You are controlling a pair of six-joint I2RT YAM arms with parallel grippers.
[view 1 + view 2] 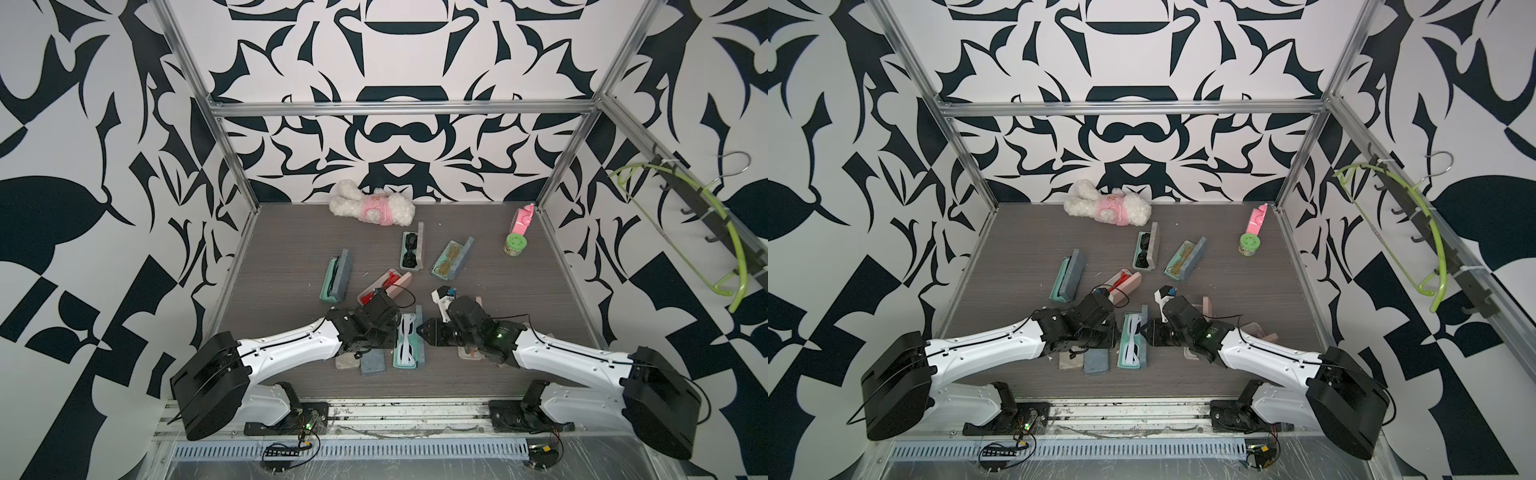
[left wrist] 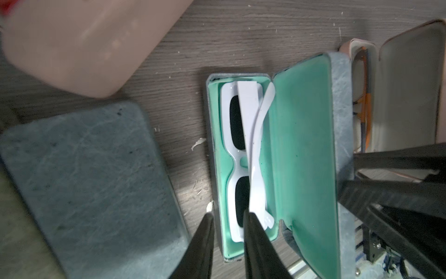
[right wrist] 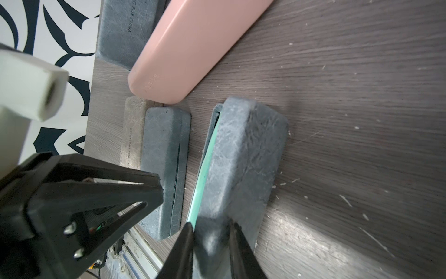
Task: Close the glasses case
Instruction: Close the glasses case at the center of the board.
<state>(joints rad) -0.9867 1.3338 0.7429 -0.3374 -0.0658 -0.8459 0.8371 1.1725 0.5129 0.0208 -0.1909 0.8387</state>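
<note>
**Two grippers are bracketing the open glasses case, set up for the fold.**

On the table (image 1: 291, 232), the glasses case (image 1: 405, 365) is lying open well to the robot's side of the plush toy (image 1: 372, 205). Its lid (image 3: 241, 157) is standing nearly upright, with the white glasses (image 2: 239, 159) sitting inside. The right gripper (image 3: 212, 223) is pinching the lid's free edge, one finger on the mint lining and one on the outer shell, probably to swing it down. The left gripper (image 2: 228, 215) is straddling the base's outer wall, jaws narrowly apart and not visibly clamping, probably to steady the base.
</note>
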